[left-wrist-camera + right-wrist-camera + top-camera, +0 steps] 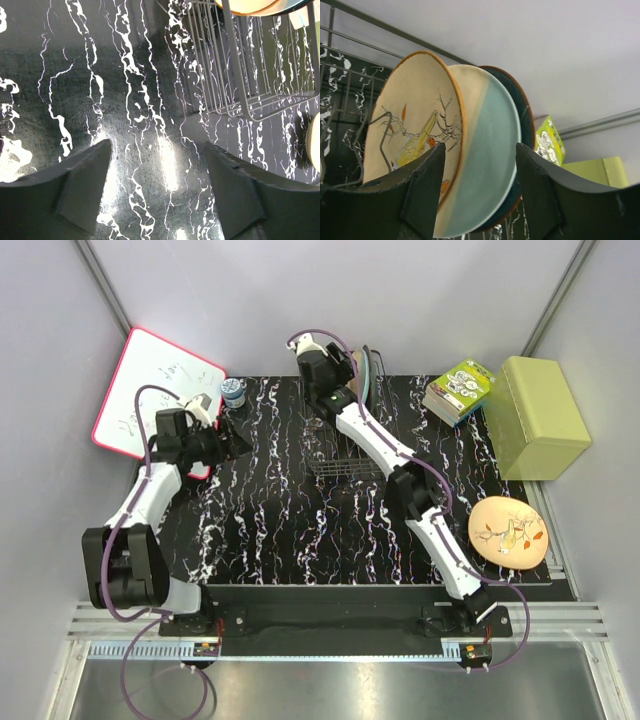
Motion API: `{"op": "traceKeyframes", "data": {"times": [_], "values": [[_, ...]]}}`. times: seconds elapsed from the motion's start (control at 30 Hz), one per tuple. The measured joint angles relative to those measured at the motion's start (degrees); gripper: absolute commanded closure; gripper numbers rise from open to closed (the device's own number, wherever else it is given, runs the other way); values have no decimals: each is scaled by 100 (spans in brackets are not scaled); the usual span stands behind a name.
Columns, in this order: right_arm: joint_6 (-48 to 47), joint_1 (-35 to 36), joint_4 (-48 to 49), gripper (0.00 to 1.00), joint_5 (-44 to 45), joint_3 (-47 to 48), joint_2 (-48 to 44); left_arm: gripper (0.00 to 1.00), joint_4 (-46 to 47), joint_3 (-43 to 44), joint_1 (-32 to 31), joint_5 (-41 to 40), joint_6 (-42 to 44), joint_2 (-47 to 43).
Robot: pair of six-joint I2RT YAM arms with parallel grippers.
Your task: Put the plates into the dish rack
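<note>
At far edge of black marbled tabletop (270, 540), dark wire dish rack (345, 462) holds three upright: orange-tan branch-drawn plate (415, 125), half-beige half-blue plate (487, 150), glossy dark blue-grey plate (526, 115). Right gripper (480, 150) jaws apart, straddling rims. Risk: crooked pull-out, finger clips rim, plates topple. Second orange-tan branch plate (510, 532) lies flat near right edge, unloaded. Left gripper (157, 145) open-jawed, empty, near left edge.

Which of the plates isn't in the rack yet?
The branch-painted plate lying flat on the table, far right; the other three plates stand upright in the dish rack.
</note>
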Motion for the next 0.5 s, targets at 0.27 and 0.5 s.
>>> {"op": "traceKeyframes", "data": {"times": [0.27, 0.5], "values": [[-238, 144, 4, 30, 249, -973, -1038, 5, -494, 181, 0, -321, 201, -221], [-304, 168, -256, 14, 275, -3058, -3392, 1, -575, 234, -437, -249, 527, -1631]]}}
